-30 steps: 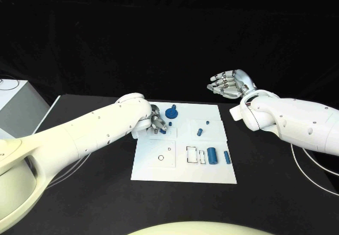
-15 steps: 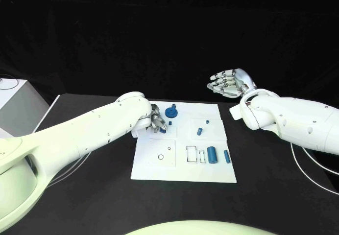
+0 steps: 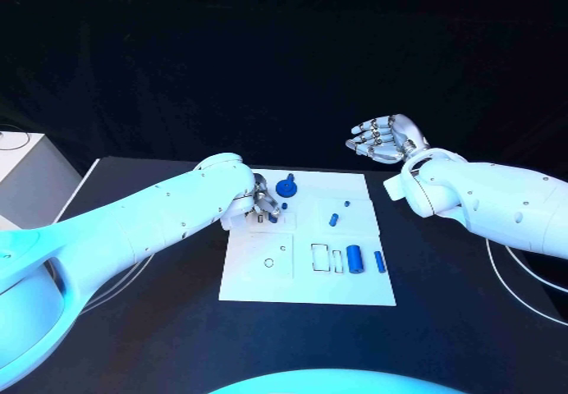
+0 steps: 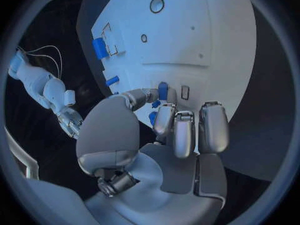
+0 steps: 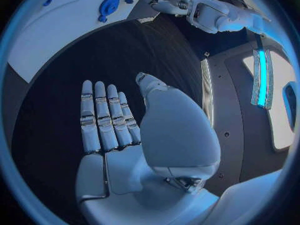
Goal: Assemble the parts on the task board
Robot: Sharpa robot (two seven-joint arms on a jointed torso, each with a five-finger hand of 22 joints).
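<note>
While the left hand (image 3: pixel 263 204) stays pinching a small blue part (image 4: pixel 162 90) over the task board (image 3: pixel 305 287), the right hand (image 3: pixel 381 139) keeps hovering empty, fingers apart, beyond the board; insertion looks pending

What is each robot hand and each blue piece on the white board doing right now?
Left hand: pinching a small blue peg over the white task board.
Right hand: held up, holding nothing, fingers apart.
Round blue knob part: standing on the board.
Large blue cylinder: lying flat.
</note>
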